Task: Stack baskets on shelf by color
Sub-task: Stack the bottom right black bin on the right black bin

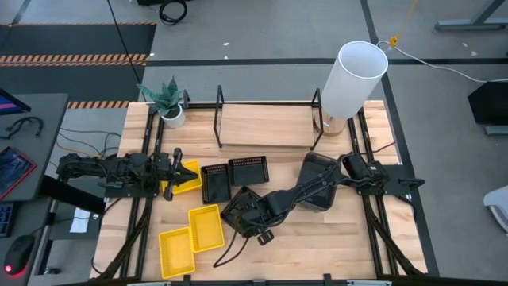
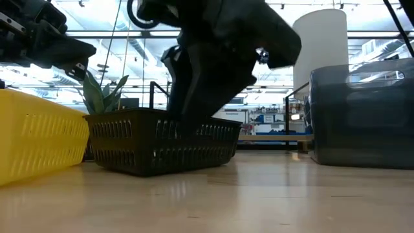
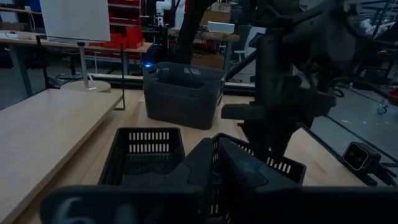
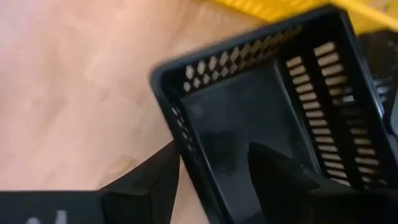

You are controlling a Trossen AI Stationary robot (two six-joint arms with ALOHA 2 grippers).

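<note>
My right gripper [image 1: 243, 213] [image 4: 214, 155] reaches across from the right to a small black perforated basket [image 1: 238, 203] [image 4: 261, 106] that lies askew on the table [image 2: 162, 145]. It is open, one finger [image 4: 149, 180] outside the basket's end wall [image 4: 193, 149] and one inside. My left gripper [image 1: 190, 170] [image 3: 217, 155] is shut and hovers over a yellow basket [image 1: 185, 186] at the table's left. Two more black baskets [image 1: 216, 181] [image 1: 248, 169] and two yellow ones [image 1: 205, 226] [image 1: 176, 252] sit on the table. The dark grey baskets [image 1: 317, 187] stand stacked at the right. The shelf [image 1: 266, 127] runs along the far side.
A white lamp [image 1: 353, 79] stands at the shelf's right end and a potted plant [image 1: 168, 107] at the table's far left corner. Black uprights [image 1: 220, 119] rise from the shelf. Bare wood [image 1: 333, 238] lies near the right front.
</note>
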